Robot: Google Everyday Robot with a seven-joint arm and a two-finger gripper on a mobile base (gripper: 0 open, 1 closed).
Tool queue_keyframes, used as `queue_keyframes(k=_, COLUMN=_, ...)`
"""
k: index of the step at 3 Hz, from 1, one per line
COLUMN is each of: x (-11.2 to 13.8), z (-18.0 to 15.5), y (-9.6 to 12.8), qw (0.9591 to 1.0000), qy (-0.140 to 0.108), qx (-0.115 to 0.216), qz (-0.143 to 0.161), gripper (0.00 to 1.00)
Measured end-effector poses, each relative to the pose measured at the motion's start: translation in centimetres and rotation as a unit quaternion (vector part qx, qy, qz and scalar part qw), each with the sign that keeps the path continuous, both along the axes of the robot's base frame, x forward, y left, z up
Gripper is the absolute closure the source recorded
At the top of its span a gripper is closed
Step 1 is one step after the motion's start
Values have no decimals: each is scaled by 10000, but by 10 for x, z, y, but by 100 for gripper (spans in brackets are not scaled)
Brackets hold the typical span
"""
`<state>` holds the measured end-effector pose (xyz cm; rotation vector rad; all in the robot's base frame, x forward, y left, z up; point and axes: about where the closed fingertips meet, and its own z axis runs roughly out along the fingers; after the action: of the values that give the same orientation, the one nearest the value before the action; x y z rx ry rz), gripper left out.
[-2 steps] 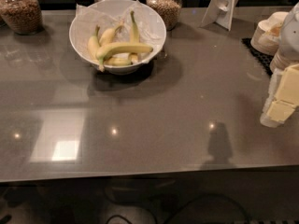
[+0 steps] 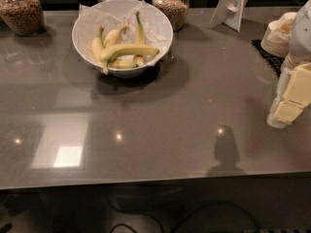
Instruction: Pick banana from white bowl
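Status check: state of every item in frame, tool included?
banana: lying atop other bananas, ungrasped.
white bowl: upright on table, paper-lined, holding bananas.
left jar: upright, filled.
jar right of bowl: upright, filled.
paper bowls: stacked, right edge.
tool: right edge, over table, far from bowl.

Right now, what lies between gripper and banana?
Bare countertop and the rim of the white bowl, in the camera view; the gripper hangs at the right edge.
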<state>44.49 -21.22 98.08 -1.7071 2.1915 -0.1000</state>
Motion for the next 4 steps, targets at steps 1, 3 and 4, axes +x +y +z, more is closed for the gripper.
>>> queue_keyframes(k=1, x=27, z=8, y=18, qw=9977, qy=-488, qx=411, qz=230, gripper=0)
queue_keyframes(k=3, x=136, z=32, y=100, qw=9732, qy=-1321, qx=1558, qz=1061, gripper=0)
queue_keyframes(k=4, x=188, z=40, y=151, qw=9539, qy=-1507, qx=2037, qz=1607, gripper=0)
